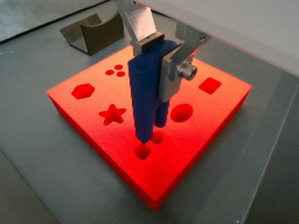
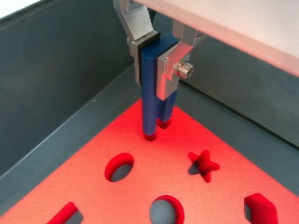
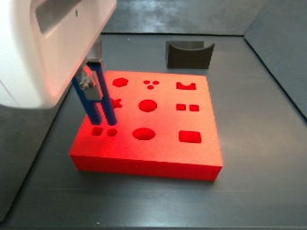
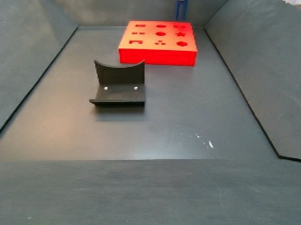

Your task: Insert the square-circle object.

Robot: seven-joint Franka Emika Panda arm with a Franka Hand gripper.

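My gripper is shut on a blue piece with two long legs, and holds it upright over the red block. It shows the same way in both wrist views, gripper and piece. The legs' lower ends hover just above the block's top by a small pair of holes near one corner. The ends have not entered. In a side view the piece stands at the block's left front, with the gripper mostly hidden behind the white arm body.
The block has several other shaped holes, among them a star and a hexagon. The fixture stands behind the block and also shows in a side view. Grey bin walls surround the floor.
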